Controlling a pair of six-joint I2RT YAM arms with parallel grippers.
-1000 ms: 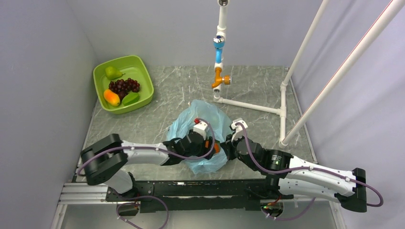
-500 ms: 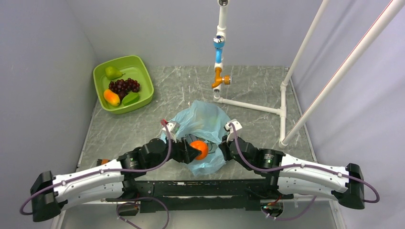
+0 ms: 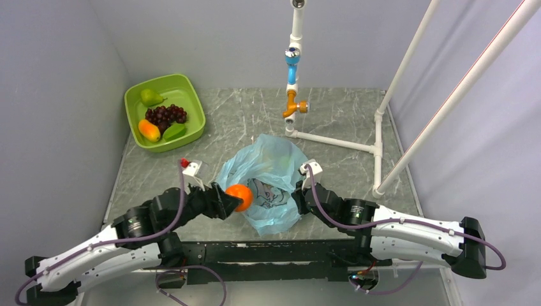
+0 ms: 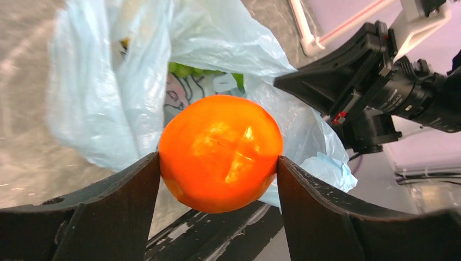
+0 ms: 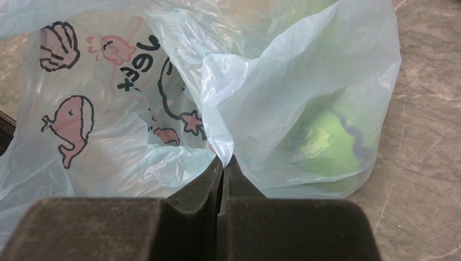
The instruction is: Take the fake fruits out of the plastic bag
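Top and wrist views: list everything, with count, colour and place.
table: one, grey marbled, beneath everything.
plastic bag: one, light blue, table centre.
orange fruit: one, orange, gripped at bag's left edge.
green fruit: at least one, green, inside bag.
tub: one, lime green, far left.
pear: one, pale green, in tub.
grape bunch: one, dark purple, in tub.
orange-yellow fruit: one, in tub.
small green piece: one, green, in tub.
pipe frame: one, white, far right.
left gripper: one, black, shut on orange fruit.
right gripper: one, black, pinching bag's right side.
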